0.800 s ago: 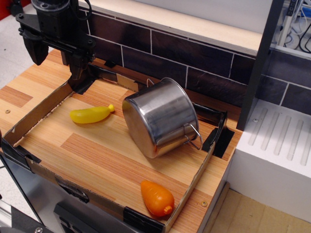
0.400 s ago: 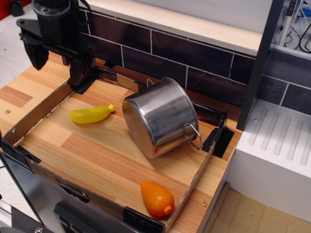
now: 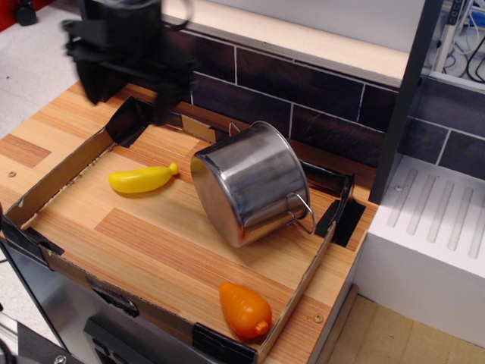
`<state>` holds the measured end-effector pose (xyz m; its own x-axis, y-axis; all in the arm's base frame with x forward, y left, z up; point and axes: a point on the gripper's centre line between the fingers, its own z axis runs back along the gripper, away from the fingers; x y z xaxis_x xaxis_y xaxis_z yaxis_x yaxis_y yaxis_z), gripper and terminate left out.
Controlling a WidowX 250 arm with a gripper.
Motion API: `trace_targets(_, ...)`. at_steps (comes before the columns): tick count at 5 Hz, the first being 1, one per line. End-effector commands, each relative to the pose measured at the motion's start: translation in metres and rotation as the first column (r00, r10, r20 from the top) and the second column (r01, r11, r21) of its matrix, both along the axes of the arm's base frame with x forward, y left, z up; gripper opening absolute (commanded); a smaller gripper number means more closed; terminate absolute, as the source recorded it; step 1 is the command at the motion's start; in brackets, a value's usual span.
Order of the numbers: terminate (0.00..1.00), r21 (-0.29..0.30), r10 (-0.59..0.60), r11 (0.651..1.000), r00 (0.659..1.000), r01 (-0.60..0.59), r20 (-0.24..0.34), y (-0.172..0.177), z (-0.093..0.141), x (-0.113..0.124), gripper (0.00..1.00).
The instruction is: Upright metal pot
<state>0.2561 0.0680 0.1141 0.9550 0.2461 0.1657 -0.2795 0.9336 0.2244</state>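
Note:
The metal pot is a shiny steel cylinder lying tipped over in the middle of the cardboard tray. Its flat base faces to the front left, and a wire loop handle sticks out at its lower right. My black gripper hovers above the tray's back left corner, up and to the left of the pot and apart from it. It is motion-blurred. Its two fingers stand wide apart with nothing between them.
A yellow toy vegetable lies left of the pot. An orange toy carrot lies near the tray's front right corner. A dark tiled wall runs behind. A white drying rack stands to the right.
My gripper has moved to the right along the back of the tray, toward the pot. The pot and the toy vegetables have not moved.

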Motion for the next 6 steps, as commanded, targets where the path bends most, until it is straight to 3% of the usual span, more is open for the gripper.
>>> trace_targets(1,0.00,0.113,0.043,0.992,0.991,-0.058,0.124,-0.075,0.025,0.022,1.00)
trace_targets(2,0.00,0.179,0.054,0.981,0.987,-0.080,0.149,-0.107,0.016,0.030,1.00)
trace_targets(4,0.00,0.355,0.016,0.933,0.992,-0.059,0.123,-0.130,-0.012,0.039,1.00)
trace_targets(6,0.00,0.493,0.058,0.868,0.998,-0.064,0.028,-0.126,-0.033,0.049,1.00)
